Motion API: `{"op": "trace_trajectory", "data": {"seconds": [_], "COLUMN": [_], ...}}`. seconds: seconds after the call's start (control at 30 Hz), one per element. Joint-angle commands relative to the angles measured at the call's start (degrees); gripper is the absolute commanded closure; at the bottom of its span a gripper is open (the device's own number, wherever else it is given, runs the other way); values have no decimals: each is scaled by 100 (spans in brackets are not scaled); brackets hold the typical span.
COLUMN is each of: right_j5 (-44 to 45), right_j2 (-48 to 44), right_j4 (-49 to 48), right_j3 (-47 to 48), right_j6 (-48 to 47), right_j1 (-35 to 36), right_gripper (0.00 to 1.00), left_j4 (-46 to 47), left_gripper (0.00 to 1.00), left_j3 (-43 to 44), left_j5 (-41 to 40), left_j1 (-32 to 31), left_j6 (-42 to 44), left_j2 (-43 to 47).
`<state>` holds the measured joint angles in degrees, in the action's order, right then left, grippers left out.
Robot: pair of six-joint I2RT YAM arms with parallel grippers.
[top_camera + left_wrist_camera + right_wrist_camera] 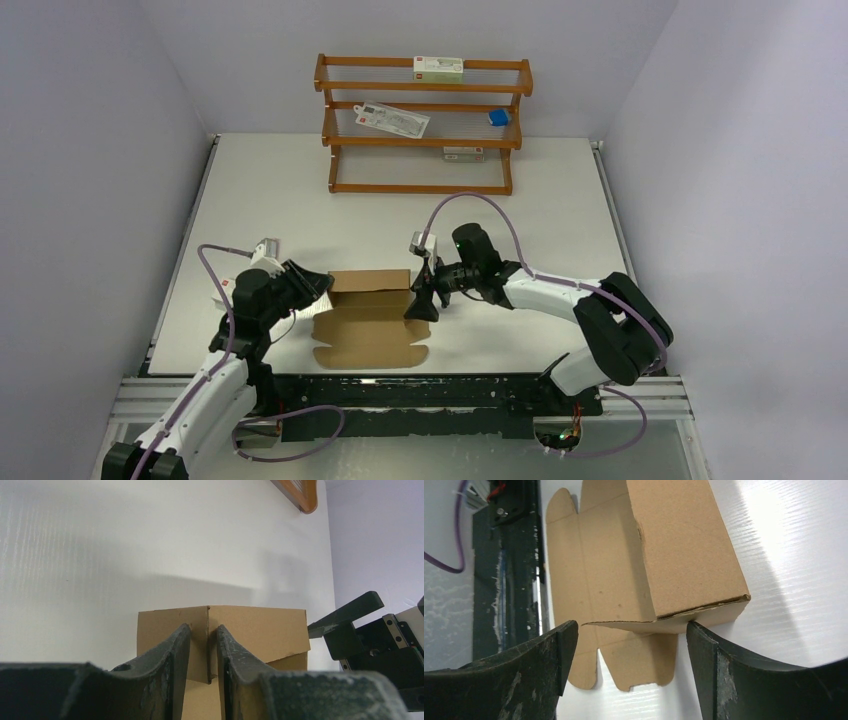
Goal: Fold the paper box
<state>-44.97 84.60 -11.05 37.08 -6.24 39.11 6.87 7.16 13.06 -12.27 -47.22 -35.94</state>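
The paper box is plain brown cardboard, half folded. Its back wall stands up and its flat flaps lie toward the near edge. My left gripper is at the box's left end. In the left wrist view the fingers stand narrowly apart and straddle an upright cardboard edge, with a small gap on each side. My right gripper is open at the box's right end. In the right wrist view its jaws span the folded end, and the right fingertip is at that end's corner.
A wooden shelf stands at the back of the table. It holds white cartons and a small blue object. A black rail runs along the near edge. The right gripper also shows in the left wrist view.
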Motion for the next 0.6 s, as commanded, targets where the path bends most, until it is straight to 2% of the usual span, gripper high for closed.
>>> {"op": "trace_trajectory", "data": {"seconds": [0.0, 0.17, 0.33, 0.57], "right_j5": [339, 830, 937, 1046], "right_j2": [2, -104, -104, -81], "right_j4": [37, -276, -370, -806], "right_j3": [174, -3, -63, -149], "right_j6": [-488, -510, -541, -328], "right_j1": [6, 63, 132, 220], "right_gripper": [18, 28, 37, 41], "left_j4": [-351, -312, -269, -175], "left_gripper": [69, 69, 69, 69], "left_j3": [40, 70, 85, 93], "left_j5": [45, 80, 104, 161], "left_j1": [-33, -35, -30, -35], "left_j6": [156, 167, 170, 185], "left_j2": [-110, -162, -224, -342]}}
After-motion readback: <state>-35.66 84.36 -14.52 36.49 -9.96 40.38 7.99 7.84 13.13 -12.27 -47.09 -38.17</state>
